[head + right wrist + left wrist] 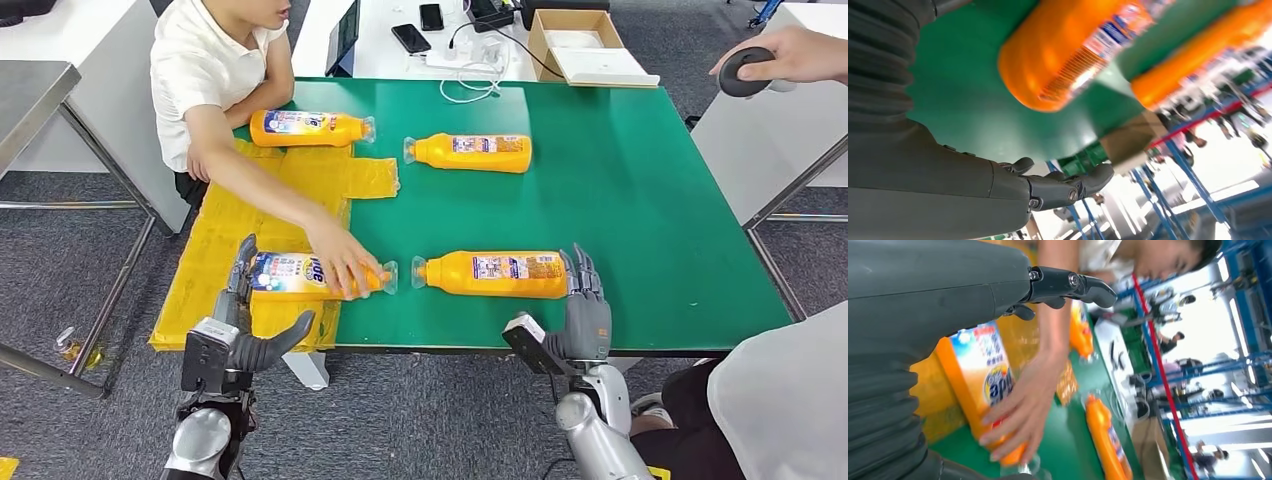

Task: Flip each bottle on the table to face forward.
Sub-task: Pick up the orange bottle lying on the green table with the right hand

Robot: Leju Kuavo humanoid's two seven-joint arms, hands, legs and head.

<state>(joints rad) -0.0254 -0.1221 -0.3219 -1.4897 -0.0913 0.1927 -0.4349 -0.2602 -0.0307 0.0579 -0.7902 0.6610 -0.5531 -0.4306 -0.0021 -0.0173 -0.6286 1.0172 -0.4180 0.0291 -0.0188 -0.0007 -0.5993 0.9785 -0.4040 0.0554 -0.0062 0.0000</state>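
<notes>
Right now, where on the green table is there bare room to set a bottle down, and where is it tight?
Bare: the green table right of the far right bottle and near right bottle, and the strip between those two. Crowded: the near left, where a person's hand rests on the near left bottle beside the left hand.

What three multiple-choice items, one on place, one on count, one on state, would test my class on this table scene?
1. Where does the person's hand rest?
A. on the near-left bottle
B. on the cardboard box
C. on the phone

2. How many orange bottles lie on the green table?
A. two
B. four
C. six

3. What is the right hand doing?
A. lifting a bottle
B. open beside the near-right bottle
C. holding a phone

Key: 1 A, their fingers cover its neck end; 2 B, two near, two far; 3 B, its fingers are spread at the bottle's base.
</notes>
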